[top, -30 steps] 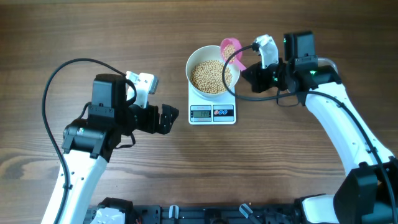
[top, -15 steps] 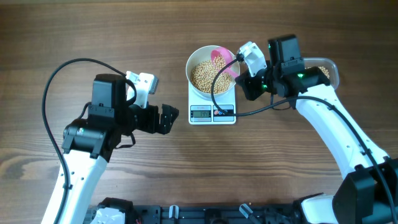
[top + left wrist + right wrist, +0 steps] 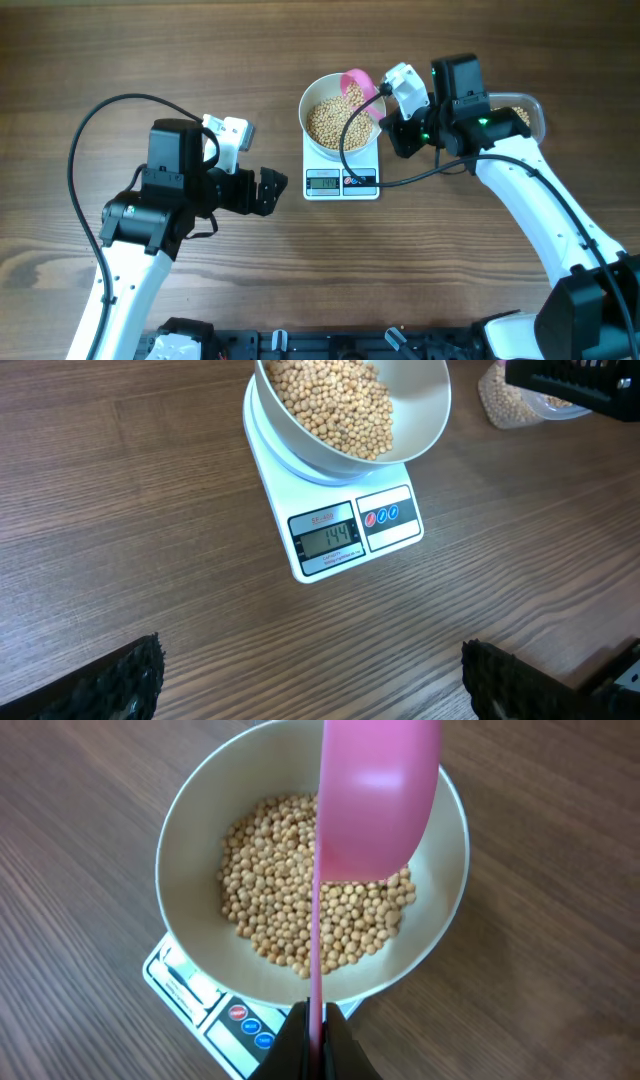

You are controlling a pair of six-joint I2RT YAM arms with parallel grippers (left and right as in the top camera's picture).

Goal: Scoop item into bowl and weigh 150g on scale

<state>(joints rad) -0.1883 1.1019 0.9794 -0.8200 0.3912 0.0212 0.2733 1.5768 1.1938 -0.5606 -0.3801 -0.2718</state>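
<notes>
The white bowl (image 3: 307,105) stands on the small white scale (image 3: 342,183) and holds a heap of pale beans (image 3: 335,123). In the left wrist view the scale (image 3: 340,535) shows 144 under the bowl (image 3: 425,415). My right gripper (image 3: 389,122) is shut on the thin handle of a pink scoop (image 3: 355,83), which hangs over the bowl's far right rim. In the right wrist view the scoop (image 3: 378,805) is above the beans (image 3: 290,910), with no beans showing in it, and the gripper (image 3: 317,1032) pinches its handle. My left gripper (image 3: 270,190) is open, left of the scale.
A clear plastic tub (image 3: 527,113) with more beans sits to the right behind the right arm, and also shows as the tub (image 3: 515,400) in the left wrist view. Black cables loop over both arms. A dark rail runs along the table's near edge.
The right arm has moved only a little, turning the scoop over the bowl's right rim. The scoop has stayed at about the same height. The left arm has not moved.
</notes>
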